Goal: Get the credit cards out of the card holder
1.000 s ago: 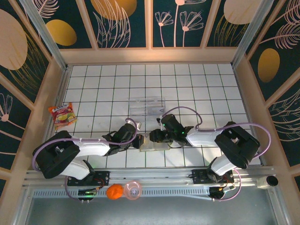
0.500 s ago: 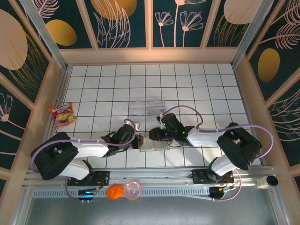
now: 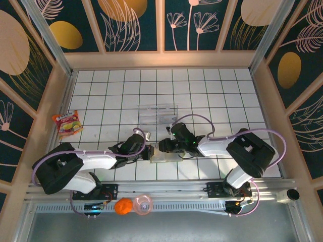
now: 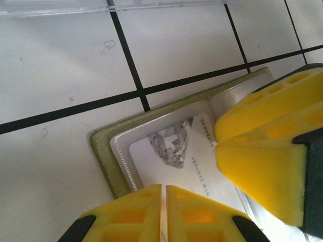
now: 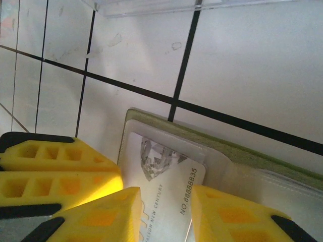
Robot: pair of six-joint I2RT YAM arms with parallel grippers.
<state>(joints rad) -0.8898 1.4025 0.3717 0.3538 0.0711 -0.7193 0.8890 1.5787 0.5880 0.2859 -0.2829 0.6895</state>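
Left jaws together, card holder (image 4: 105, 161) corner just ahead of tips. Right jaws apart, credit card (image 5: 161, 176) between tips, seated in holder pocket

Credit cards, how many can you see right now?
1: a credit card tucked in the clear pocket of the open card holder. More may be hidden behind it.

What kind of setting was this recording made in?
Probably a purpose-built robot test booth: a white gridded tabletop, leaf-pattern panel walls around it, and the left arm and right arm bolted to an aluminium rail.
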